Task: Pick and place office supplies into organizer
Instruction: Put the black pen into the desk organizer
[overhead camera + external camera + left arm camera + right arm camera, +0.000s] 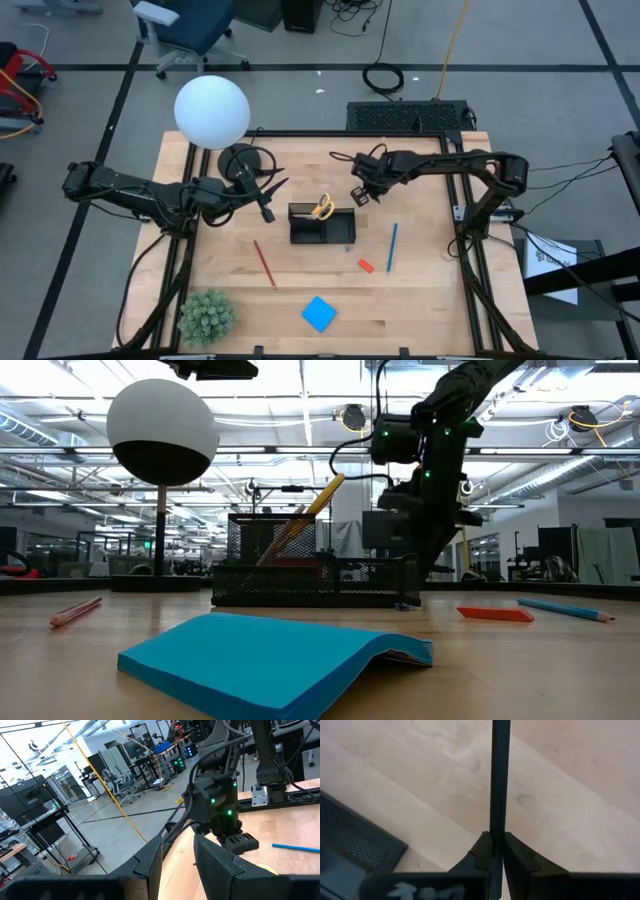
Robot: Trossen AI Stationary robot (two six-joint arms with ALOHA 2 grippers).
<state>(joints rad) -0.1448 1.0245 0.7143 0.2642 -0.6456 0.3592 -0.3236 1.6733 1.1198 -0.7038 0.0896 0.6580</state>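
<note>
Just beside the organizer's right end, above the desk, your right end effector is clamped on a thin black pen, its pads pinching the shaft from both sides. The pen lies crosswise to the fingers, which hardly suits a drop into the tall narrow compartment; you would likely need to carry it across over the mesh wall first.

Your left end effector sits on the organizer's other side, near the lamp's round base, with a narrow gap between its fingers and nothing held. It looks parked clear of the right arm's path.

The yellow-handled scissors already stand in the organizer, handles up. Loose on the desk are:

- a red pencil, left of the tray
- an orange-red eraser and a blue pencil, to the right
- a blue note pad near the front edge, beside the green plant

All lie well apart, so each can be picked singly.
</note>
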